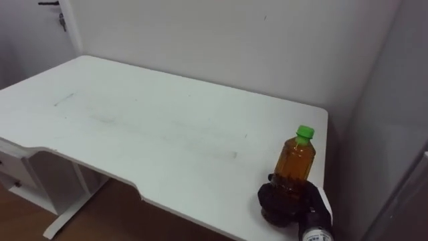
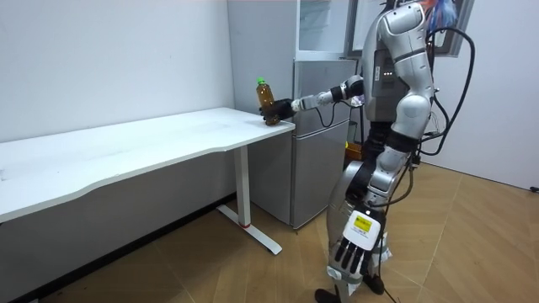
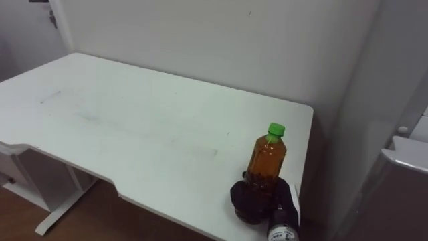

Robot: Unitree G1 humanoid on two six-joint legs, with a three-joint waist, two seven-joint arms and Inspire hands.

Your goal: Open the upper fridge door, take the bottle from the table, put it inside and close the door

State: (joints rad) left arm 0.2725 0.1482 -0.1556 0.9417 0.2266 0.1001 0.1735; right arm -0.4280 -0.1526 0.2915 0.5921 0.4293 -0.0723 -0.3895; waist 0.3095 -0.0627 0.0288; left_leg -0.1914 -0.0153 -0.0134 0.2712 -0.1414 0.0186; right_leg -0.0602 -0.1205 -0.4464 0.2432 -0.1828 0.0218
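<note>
A bottle (image 1: 295,163) of amber liquid with a green cap stands upright at the white table's (image 1: 154,127) front right corner. My right hand (image 1: 283,205), dark-fingered, comes in from the lower right and is curled round the bottle's lower part. Whether the bottle's base rests on the tabletop or hangs just above it I cannot tell. In the room view the bottle (image 2: 266,98) and right hand (image 2: 279,109) are over the table's end, next to the grey fridge (image 2: 316,135). My left hand (image 2: 352,251) hangs at my side with straight fingers.
The fridge's side (image 3: 401,181) rises close to the right of the table. Its upper compartment (image 2: 324,25) sits above, behind my outstretched arm. A wall runs behind the table. I stand on a wooden floor (image 2: 472,252) in front of the fridge.
</note>
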